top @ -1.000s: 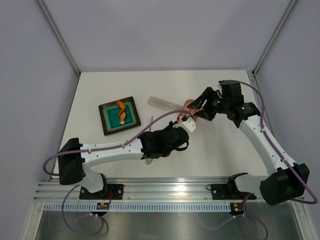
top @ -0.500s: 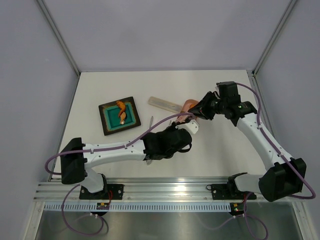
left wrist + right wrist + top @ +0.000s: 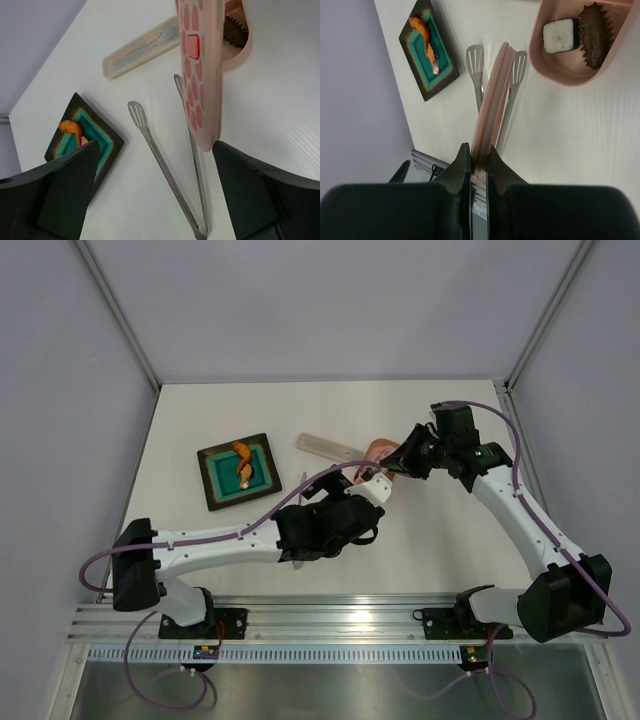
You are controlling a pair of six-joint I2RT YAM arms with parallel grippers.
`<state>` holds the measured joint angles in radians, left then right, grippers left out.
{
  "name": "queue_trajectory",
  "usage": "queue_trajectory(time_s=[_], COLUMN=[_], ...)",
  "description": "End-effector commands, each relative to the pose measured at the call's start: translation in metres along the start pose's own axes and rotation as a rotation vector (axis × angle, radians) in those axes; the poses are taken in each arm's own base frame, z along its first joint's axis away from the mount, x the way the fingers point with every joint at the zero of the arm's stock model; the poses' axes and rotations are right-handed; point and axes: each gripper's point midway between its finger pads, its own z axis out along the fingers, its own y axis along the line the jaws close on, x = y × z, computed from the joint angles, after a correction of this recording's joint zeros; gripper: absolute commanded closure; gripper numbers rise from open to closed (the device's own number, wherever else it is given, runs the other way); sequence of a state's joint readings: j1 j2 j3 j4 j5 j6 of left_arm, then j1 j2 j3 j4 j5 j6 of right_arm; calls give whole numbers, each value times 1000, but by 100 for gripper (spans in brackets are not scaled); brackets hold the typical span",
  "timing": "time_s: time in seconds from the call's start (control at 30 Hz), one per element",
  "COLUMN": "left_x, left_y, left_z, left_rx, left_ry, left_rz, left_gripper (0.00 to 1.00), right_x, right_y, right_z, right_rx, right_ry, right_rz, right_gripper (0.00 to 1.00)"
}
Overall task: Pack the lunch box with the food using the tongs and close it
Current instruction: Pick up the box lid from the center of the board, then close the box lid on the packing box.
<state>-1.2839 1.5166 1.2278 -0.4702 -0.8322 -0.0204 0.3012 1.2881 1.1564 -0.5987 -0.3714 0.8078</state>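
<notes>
The lunch box (image 3: 547,65) stands open on the surface (image 3: 440,540), on the right arm's side. Two pieces of food are already inside it: a white block (image 3: 559,36) and a dark brown piece (image 3: 594,36). Its lid (image 3: 492,95) is not on it. The lid hangs in the air on its edge, just beside the box and above the tongs (image 3: 163,165), which lie flat on the surface with nothing holding them. What has just changed is a handover. The right claw (image 3: 479,150), half apart a second ago, has now come together on one edge of the lid and clamps it. The left claw (image 3: 156,150), which was shut until a moment ago, now stands wide apart with the lid just in front of it, and it seems to grip nothing. Further to the left, orange food (image 3: 422,32) still waits on the dark tray (image 3: 442,75), and a pale slim case (image 3: 140,50) lies between the tray and the box. In my judgement the left arm is now free to take the tongs. The packing is only partly done, so the lid must stay away from the box until the orange pieces are moved.
</notes>
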Motion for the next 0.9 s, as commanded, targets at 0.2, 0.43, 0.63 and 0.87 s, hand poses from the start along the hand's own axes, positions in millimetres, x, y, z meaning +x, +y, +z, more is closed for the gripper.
queue_trajectory(time_s=[0.2,0.43,0.63,0.87], left_x=[-31,-22,-10,-2], left_y=[70,115,122,121], left_z=[-54,-81,-88,-93], left_rx=[37,70,64,71], left_ry=[-114,-154,-148,-125], left_rz=[-388,-597,-649,-659], left_gripper=[1,1,1,1], right_x=[-42,-71,-87,-110], right_y=[-3,7,12,-3], right_z=[-3,4,17,37], right_rx=[-102,-357,-454,-506], right_ry=[-34,96,106,139], right_rz=[-246,-255,-237,-249], right_gripper=[100,100,100,100])
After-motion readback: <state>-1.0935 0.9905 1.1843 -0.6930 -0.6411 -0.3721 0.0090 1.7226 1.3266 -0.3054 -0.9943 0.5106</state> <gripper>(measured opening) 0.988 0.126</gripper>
